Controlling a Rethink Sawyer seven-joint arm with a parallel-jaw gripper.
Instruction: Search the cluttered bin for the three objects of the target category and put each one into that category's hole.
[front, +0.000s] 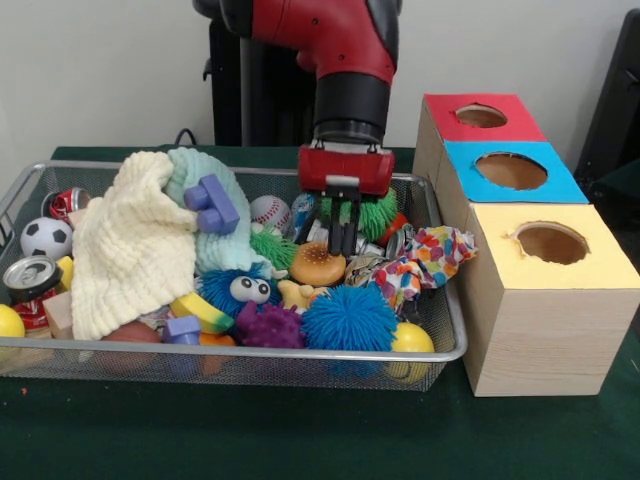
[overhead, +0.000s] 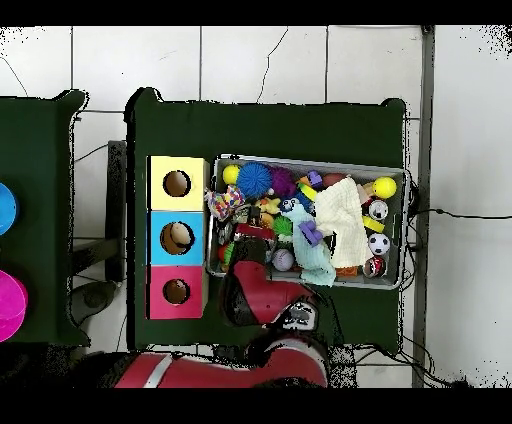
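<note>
The wire mesh bin (front: 250, 352) is full of toys and also shows in the overhead view (overhead: 300, 161). My gripper (front: 343, 248) reaches down into its right-centre part, fingers close together and nothing visibly held, tips just right of a toy burger (front: 317, 266). A small tan-orange figure (front: 295, 294) lies partly hidden just in front of the burger. I see no striped orange figure. The red-surround hole (front: 481, 116) is at the far end of the pale wooden box (front: 530, 330), right of the bin. It is nearest the robot in the overhead view (overhead: 176, 291).
A cream knitted cloth (front: 125, 250) and a mint cloth under a purple block (front: 212, 203) cover the bin's left half. Blue fuzzy balls (front: 348, 317), a soccer ball (front: 46, 238), cans (front: 30, 280) and a patterned cloth (front: 430, 258) crowd it. Blue (front: 511, 170) and yellow (front: 552, 242) holes lie nearer.
</note>
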